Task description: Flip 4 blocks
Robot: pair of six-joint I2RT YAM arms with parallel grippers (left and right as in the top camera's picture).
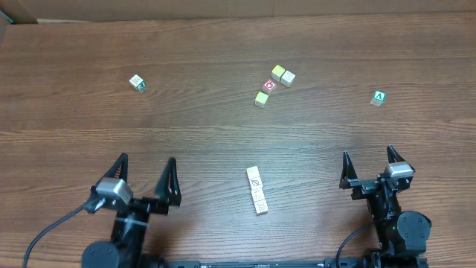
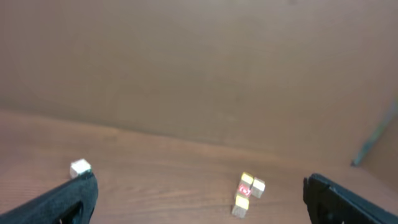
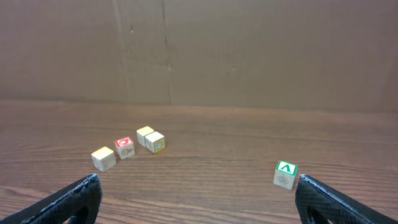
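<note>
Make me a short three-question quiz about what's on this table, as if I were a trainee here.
1. True or false: the left end effector and the right end effector are both open and empty.
2. Which block lies alone at the far right in the overhead view? A) a blue one marked B; B) the green block marked A; C) a black one with a star.
3. How many pale or yellow-topped blocks sit close around the red-topped block?
Key: 1 true; 2 B; 3 three.
</note>
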